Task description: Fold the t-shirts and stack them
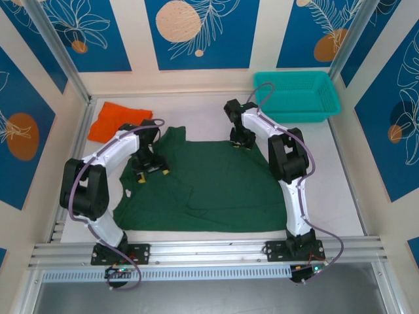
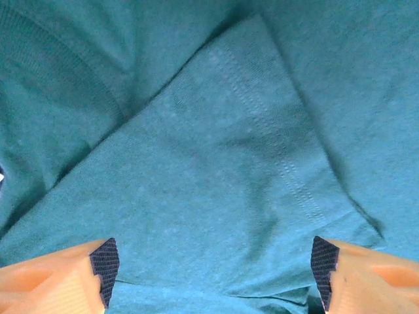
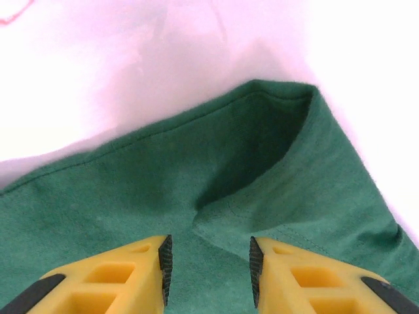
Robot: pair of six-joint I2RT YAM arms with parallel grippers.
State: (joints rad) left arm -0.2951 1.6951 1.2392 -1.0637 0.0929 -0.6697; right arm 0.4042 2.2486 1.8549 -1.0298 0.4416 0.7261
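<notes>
Top external: you're starting green t-shirt fold. L gripper wide, empty; R gripper half-shut over far hem, hold unclear. Pinch both nxt.

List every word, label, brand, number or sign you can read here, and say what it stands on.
There is no readable text.
The green t-shirt is plain cloth, with no print or tag in view.
The orange t-shirt is plain.
The teal basket has no label.
The wall panels carry leaf and circle drawings only, no lettering.
</notes>
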